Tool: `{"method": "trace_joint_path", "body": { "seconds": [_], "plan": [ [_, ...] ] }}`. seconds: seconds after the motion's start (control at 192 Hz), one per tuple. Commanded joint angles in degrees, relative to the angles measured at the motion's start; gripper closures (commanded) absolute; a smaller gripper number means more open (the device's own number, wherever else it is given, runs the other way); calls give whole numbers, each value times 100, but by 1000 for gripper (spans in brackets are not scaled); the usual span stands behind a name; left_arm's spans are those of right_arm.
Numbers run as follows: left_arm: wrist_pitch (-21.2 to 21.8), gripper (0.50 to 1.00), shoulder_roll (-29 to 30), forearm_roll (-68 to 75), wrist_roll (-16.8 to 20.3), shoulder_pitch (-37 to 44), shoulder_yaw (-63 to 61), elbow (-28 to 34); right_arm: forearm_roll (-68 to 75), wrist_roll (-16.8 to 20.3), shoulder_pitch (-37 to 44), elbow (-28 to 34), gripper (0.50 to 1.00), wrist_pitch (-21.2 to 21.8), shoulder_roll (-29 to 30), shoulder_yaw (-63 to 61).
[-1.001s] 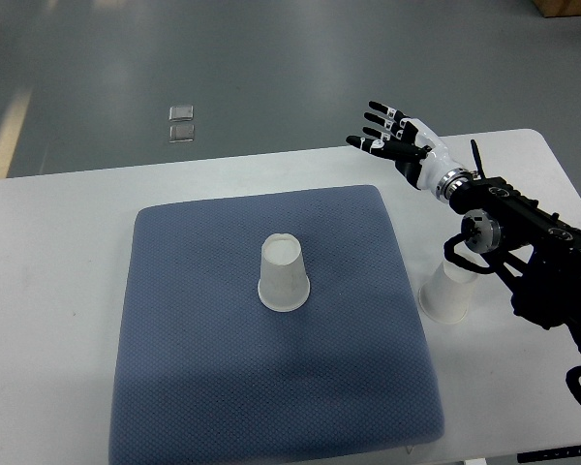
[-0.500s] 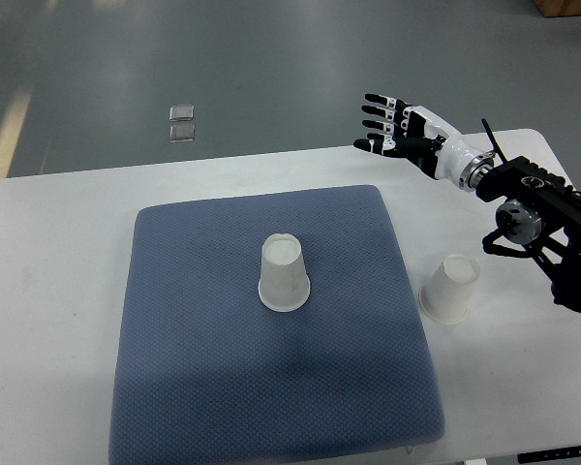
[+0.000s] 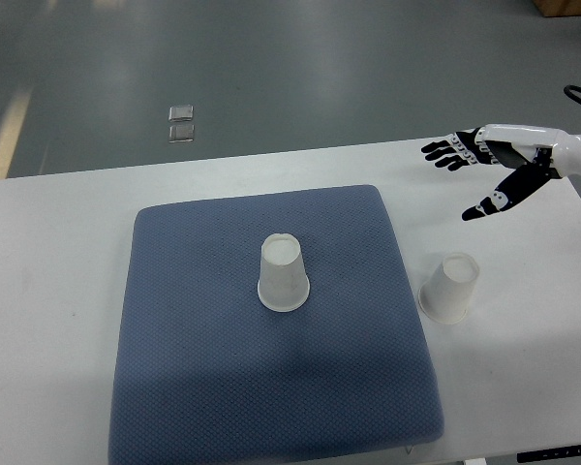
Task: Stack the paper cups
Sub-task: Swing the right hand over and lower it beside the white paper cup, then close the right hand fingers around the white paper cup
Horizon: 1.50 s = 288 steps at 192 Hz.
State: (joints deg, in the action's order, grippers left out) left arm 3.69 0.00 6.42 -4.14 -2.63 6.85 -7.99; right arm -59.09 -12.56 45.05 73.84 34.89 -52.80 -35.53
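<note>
right hand (image 3: pixel 499 165) up over the far right of the white worktop (image 3: pixel 58 291), fingers (image 3: pixel 445 152) spread wide, holding nothing, one upside-down paper cup (image 3: pixel 283 274) on the blue mat (image 3: pixel 194 368), second cup (image 3: pixel 451 288) just off the mat's right edge, no readable writing anywhere

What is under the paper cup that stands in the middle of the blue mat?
The paper cup stands upside down, mouth down, on the blue mat, so the mat lies directly under it. Whether anything is inside the cup cannot be seen; its wall and closed bottom cover it.
</note>
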Motion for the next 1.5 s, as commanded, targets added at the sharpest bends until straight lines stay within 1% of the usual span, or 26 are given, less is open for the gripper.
{"method": "trace_joint_path", "body": {
  "seconds": [0.0, 0.167, 0.224, 0.307, 0.448, 0.662, 0.959, 1.047, 1.162, 1.23, 1.308, 1.496],
  "plan": [
    [0, 500, 0, -1, 0, 0, 0, -1, -348, -10, 4, 473, 587, 11, -310, 125],
    [0, 500, 0, -1, 0, 0, 0, -1, -955, -10, -14, 649, 589, 9, -275, 125],
    [0, 500, 0, -1, 0, 0, 0, -1, -1201, -10, -49, 667, 589, -62, -239, 134],
    [0, 500, 0, -1, 0, 0, 0, -1, -1614, -10, -75, 737, 595, -238, -187, 283],
    [0, 500, 0, -1, 0, 0, 0, -1, -2159, -10, -84, 737, 595, -712, -29, 688],
    [0, 500, 0, -1, 0, 0, 0, -1, -2458, -10, -172, 684, 595, -1064, 33, 987],
    [0, 500, 0, -1, 0, 0, 0, -1, -2774, -1, -260, 553, 599, -1143, 253, 987],
    [0, 500, 0, 8, 0, 0, 0, -1, -2783, -1, -286, 500, 611, -1275, 279, 995],
    [-9, 500, 0, -1, 0, 0, 0, -1, -2880, -1, -348, 456, 634, -1292, 288, 995],
    [0, 500, 0, -1, 0, 0, 0, -1, -2897, -1, -383, 412, 660, -1292, 305, 995],
    [0, 500, 0, -1, 0, 0, 0, -1, -2898, -1, -409, 377, 668, -1292, 393, 995],
    [0, 500, 0, -1, 0, 0, 0, -1, -2898, -1, -436, 342, 671, -1371, 402, 1031]
  ]
}}
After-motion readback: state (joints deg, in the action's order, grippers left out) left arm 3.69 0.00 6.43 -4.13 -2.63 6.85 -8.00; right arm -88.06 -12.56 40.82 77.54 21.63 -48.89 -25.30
